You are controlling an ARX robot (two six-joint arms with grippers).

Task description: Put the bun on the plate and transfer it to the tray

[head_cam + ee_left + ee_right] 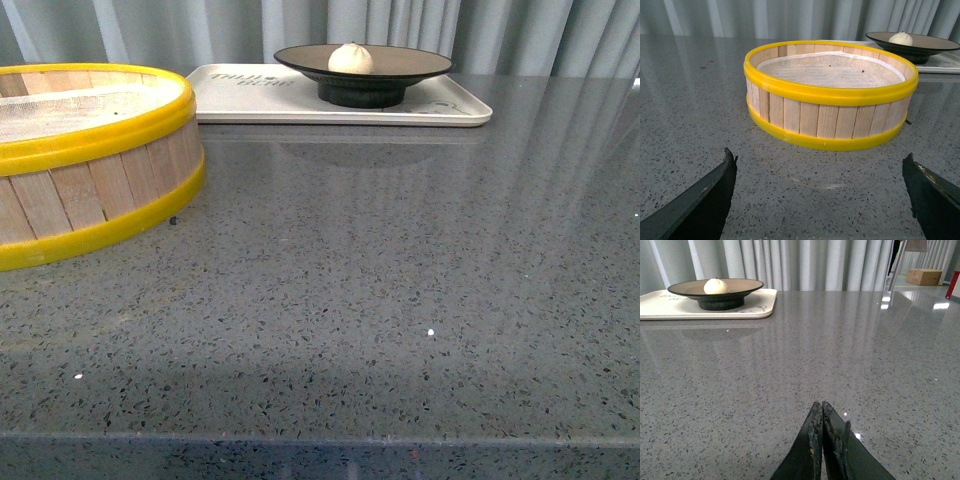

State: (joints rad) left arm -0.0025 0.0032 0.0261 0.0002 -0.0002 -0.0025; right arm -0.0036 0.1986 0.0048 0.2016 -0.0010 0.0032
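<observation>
The cream-white bun [350, 58] sits in the brown plate [400, 63] with the black rim. The plate stands on the off-white tray [250, 100] at the far side of the grey table. Bun [715, 286], plate [742, 286] and tray [760, 305] also show in the right wrist view, and the bun [900, 38] and plate [935, 42] in the left wrist view. My left gripper [820, 165] is open and empty, low over the table in front of the steamer basket. My right gripper [821, 407] is shut and empty, far from the tray. Neither arm shows in the front view.
A yellow-rimmed wooden steamer basket [80, 170] stands at the left of the table, lined with white cloth and empty in the left wrist view [830, 95]. Grey curtains hang behind the table. A cardboard box [924, 276] lies on the floor far off.
</observation>
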